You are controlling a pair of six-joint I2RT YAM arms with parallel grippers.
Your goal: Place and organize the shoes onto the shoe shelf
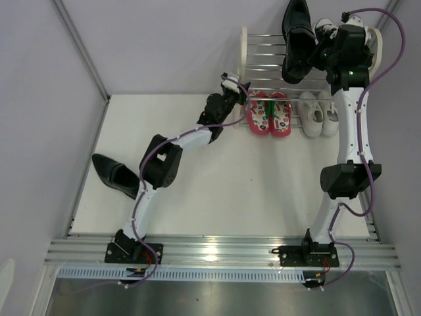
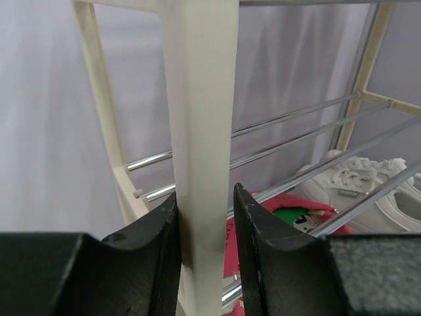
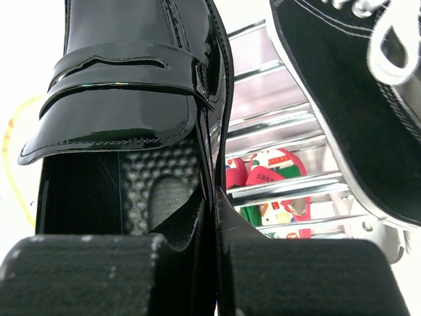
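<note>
The shoe shelf (image 1: 263,66) stands at the far edge of the table. My left gripper (image 1: 233,85) (image 2: 205,197) is shut on its white left side post (image 2: 200,99), one jaw on each side. My right gripper (image 1: 314,56) (image 3: 214,197) is shut on the side wall of a glossy black dress shoe (image 1: 297,36) (image 3: 125,85), held over the upper bars. The other black dress shoe (image 1: 115,174) lies on the table at the left. Red flip-flops (image 1: 268,113) (image 2: 289,210) (image 3: 276,164) and white sneakers (image 1: 319,113) (image 2: 348,191) sit on the lower tier.
A black canvas sneaker (image 1: 324,27) (image 3: 342,85) with white laces rests on the upper tier, right beside the held shoe. Grey walls close in behind and to the left. The white tabletop (image 1: 250,184) stretches between the arms.
</note>
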